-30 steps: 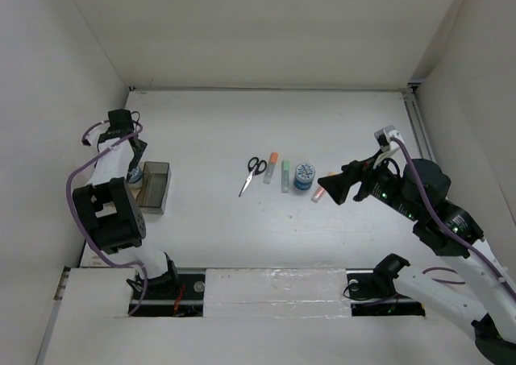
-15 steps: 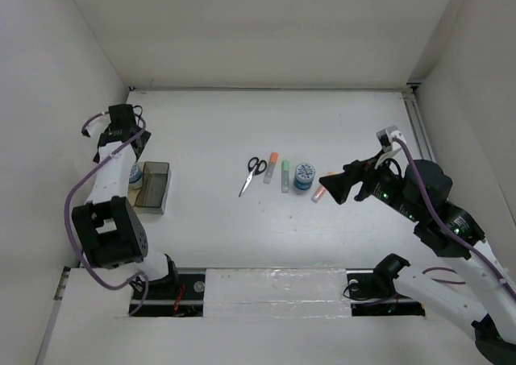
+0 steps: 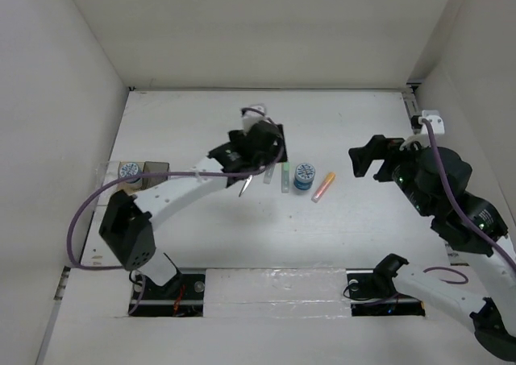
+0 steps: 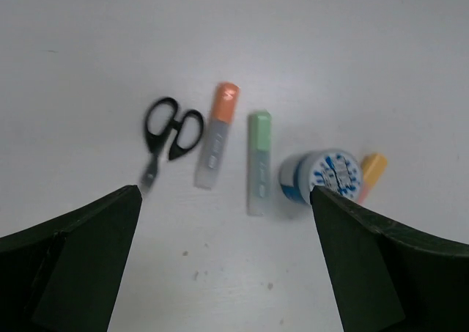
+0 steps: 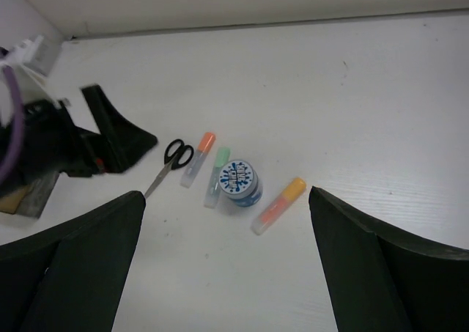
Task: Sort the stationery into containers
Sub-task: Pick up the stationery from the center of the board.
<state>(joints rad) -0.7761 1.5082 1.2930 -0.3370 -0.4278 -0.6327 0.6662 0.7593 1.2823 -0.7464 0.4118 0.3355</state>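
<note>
Black-handled scissors, an orange-capped pen, a green-capped pen, a blue-and-white roll and an orange-pink highlighter lie in a row mid-table. My left gripper hovers over the scissors and orange pen, open and empty. My right gripper is open and empty, raised to the right of the highlighter. The second roll sits in the clear bin, beside the smoky dark bin at the left.
White walls enclose the table on the left, back and right. The left arm stretches from the near left across to the middle, passing over the bins. In the right wrist view the left gripper stands just left of the scissors.
My left arm swung from the bins at the far left to above the scissors and pens. My right gripper drew back to the right, away from the highlighter.
</note>
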